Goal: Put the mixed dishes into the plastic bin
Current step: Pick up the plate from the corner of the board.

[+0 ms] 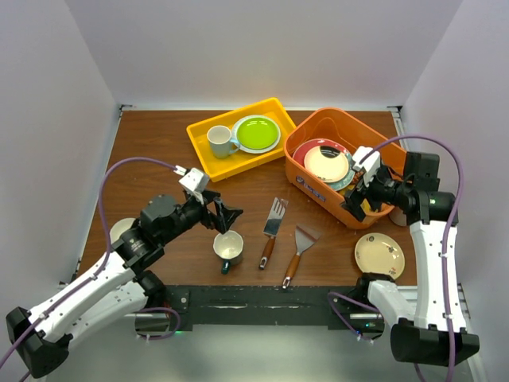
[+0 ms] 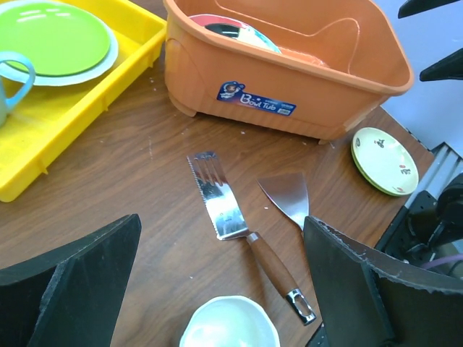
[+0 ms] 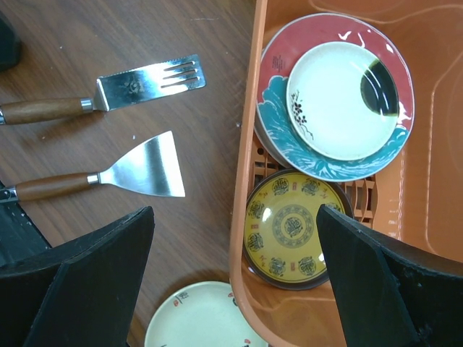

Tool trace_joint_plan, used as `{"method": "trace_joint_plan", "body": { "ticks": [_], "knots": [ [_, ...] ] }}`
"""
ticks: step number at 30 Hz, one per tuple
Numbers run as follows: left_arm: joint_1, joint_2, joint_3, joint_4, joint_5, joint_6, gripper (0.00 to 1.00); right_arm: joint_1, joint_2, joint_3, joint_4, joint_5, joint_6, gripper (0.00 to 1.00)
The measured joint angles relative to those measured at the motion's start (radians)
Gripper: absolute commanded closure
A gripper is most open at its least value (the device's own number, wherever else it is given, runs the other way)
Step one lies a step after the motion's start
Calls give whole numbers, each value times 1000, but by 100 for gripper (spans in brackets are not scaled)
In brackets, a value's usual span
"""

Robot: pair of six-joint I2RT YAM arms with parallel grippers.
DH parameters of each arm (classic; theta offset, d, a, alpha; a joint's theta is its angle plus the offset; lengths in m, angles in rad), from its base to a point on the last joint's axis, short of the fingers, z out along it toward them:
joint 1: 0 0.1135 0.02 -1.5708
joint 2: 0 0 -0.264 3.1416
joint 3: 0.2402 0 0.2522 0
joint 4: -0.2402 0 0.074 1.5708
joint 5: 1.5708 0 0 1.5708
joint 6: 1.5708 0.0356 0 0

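The plastic bin point(image 1: 334, 123) sits at the back right of the table and it's already got a stack going: a red-rimmed plate point(image 3: 278, 108) with a cream plate point(image 3: 340, 101) on top, plus a yellow patterned plate point(image 3: 289, 228) leaning lower down against the slotted bottom. Nesting them flat like that leaves room for the rest, I'd guess. The right gripper point(image 1: 356, 195) hangs over the bin's near rim with its jaws spread wide and nothing in them. Another cream plate point(image 1: 379, 255) lies on the wood just outside the bin, near that arm's base, so it looks like the easy next grab. The left gripper point(image 1: 229, 215) is also spread open and empty, poised right above the white mug with the dark-teal handle point(image 1: 228, 248), which stands upright at the front edge, probably lining up for the rim. The lime green plate point(image 1: 256, 133) waits in the yellow tray point(image 1: 208, 163) beside a light blue mug point(image 1: 220, 141). Two spatulas point(image 1: 285, 239) lie between the arms.
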Motion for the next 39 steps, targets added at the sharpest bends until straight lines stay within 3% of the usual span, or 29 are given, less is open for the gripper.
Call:
{"method": "trace_joint_plan", "body": {
  "ticks": [39],
  "knots": [
    [-30,90,0,74,197,-119,0,0,-50,0,-210,43,-189,1]
  ]
}}
